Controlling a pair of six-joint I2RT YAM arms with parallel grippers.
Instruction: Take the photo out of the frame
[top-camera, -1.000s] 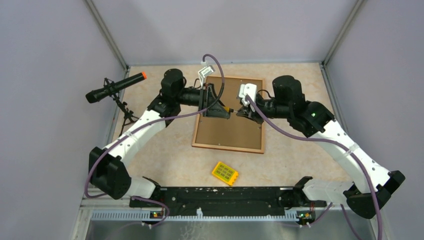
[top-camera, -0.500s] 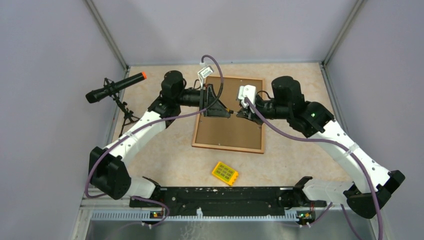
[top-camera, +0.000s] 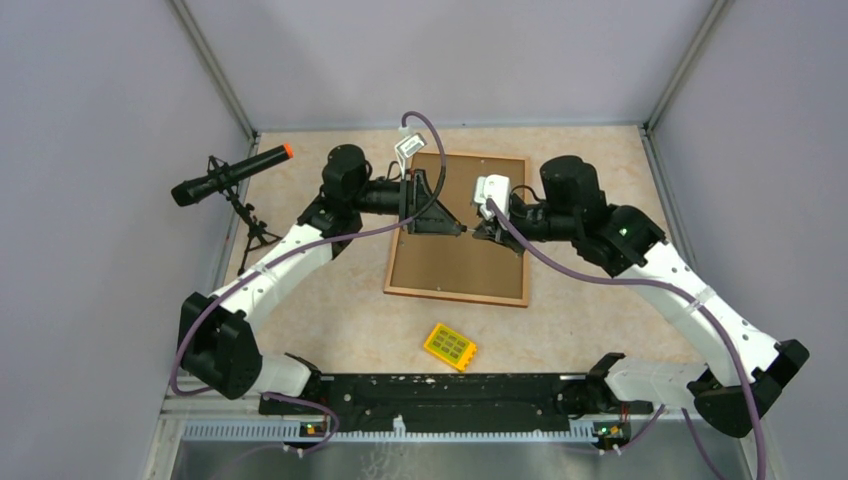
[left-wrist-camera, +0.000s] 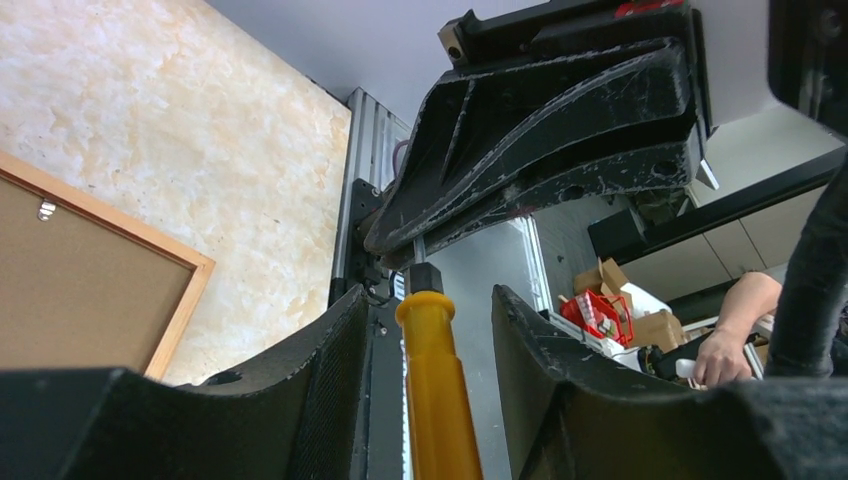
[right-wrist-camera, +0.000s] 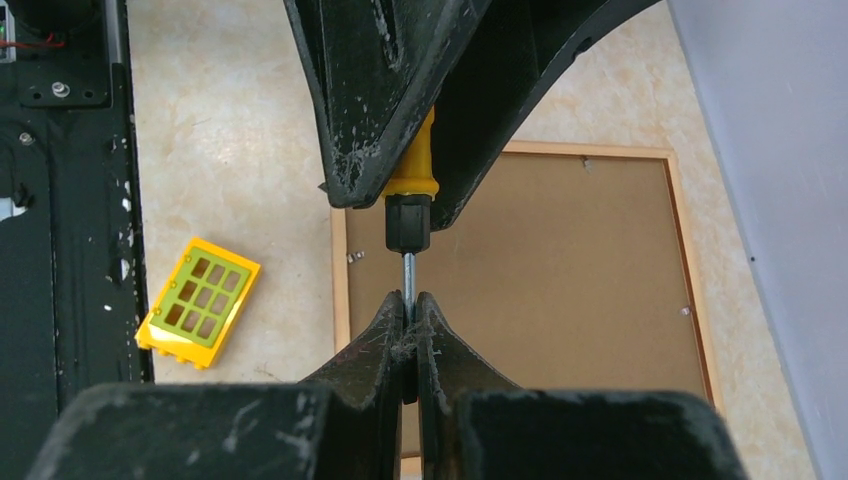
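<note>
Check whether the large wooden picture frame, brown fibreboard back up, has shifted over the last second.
No. The frame lies where it did, its near edge at the same gap from the small yellow plastic block.

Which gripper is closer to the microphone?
Left. The left gripper is over the frame, right of the microphone; the right gripper is farther right.

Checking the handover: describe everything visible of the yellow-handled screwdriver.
The yellow-handled screwdriver has a glossy yellow plastic-looking handle, a black collar and a thin metal shaft. It is held over the brown fibreboard back of the wooden picture frame, bridging both grippers: the left gripper is part open around the handle, the right gripper is shut on the shaft.
</note>
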